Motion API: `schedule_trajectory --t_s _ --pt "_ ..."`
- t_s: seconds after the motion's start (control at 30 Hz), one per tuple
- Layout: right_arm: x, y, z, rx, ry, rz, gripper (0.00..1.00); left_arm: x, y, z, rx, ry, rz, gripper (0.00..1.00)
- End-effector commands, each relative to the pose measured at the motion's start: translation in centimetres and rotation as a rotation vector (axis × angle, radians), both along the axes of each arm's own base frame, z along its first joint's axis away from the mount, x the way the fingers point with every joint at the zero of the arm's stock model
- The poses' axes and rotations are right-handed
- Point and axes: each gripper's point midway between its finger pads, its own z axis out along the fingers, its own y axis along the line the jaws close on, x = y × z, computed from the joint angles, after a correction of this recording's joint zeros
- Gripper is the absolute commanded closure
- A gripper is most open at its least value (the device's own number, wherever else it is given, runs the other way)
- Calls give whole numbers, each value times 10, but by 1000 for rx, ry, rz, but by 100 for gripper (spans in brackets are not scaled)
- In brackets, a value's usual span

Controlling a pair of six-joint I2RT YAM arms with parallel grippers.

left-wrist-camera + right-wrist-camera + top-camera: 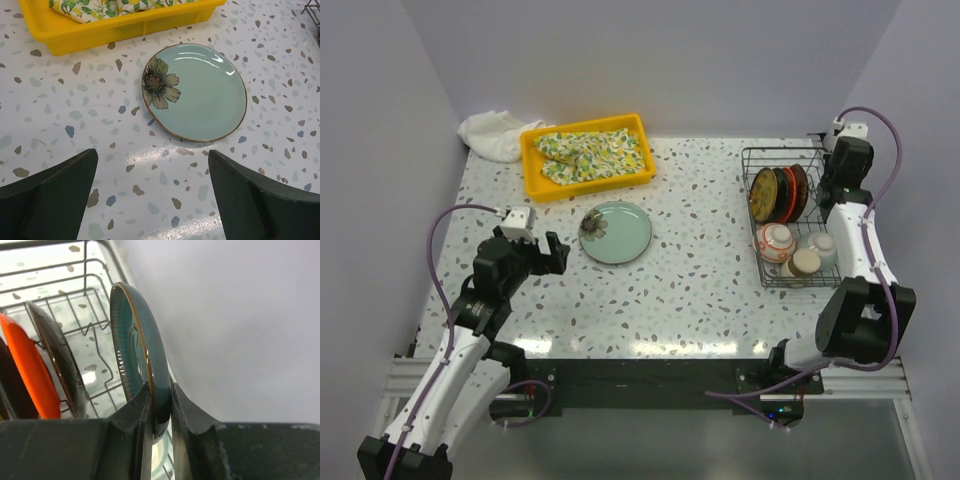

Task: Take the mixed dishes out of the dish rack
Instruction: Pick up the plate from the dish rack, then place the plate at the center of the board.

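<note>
Our right gripper (160, 405) is pinched tight on a teal plate's (140, 340) rim, and we see the plate upright in the rack's (782, 150) far right corner. Well left of the rack, our left gripper (152, 159) hangs wide open beside the green plate (615, 232), which lies flat on the table (700, 290).

Bright, even overhead light; shadows are soft and short. The table (700, 290) throws white glare along its near edge, and the same sheen shows from the left wrist. The green plate (210, 100) has curved highlights near its far rim. Right wrist view: teal plate (145, 350) fairly sharp, dish rack (85, 315) behind it soft and washed out, wall (240, 330) flat grey. Top view is sharp.
</note>
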Motion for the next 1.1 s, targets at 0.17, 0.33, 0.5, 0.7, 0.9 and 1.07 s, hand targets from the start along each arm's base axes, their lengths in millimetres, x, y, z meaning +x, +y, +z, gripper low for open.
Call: schedule_trajectory --t_s 0.17,0.33,0.5,0.7,0.9,1.07 --pt "-22 15 93 36 -297 5 100 4 -6 6 11 -41 -28 3" --pt "-28 50 100 213 -399 100 100 3 -14 0 7 -10 -53 3" --pt "-29 93 93 427 -455 215 100 4 -21 -8 -9 35 -63 3" --pt "-28 157 87 627 -480 403 100 14 -34 13 -71 41 -84 3" --pt "-33 216 71 829 -451 538 100 31 -51 35 -139 45 -111 3" --pt "-48 274 36 1010 -367 644 100 45 -68 40 -210 67 -142 3"
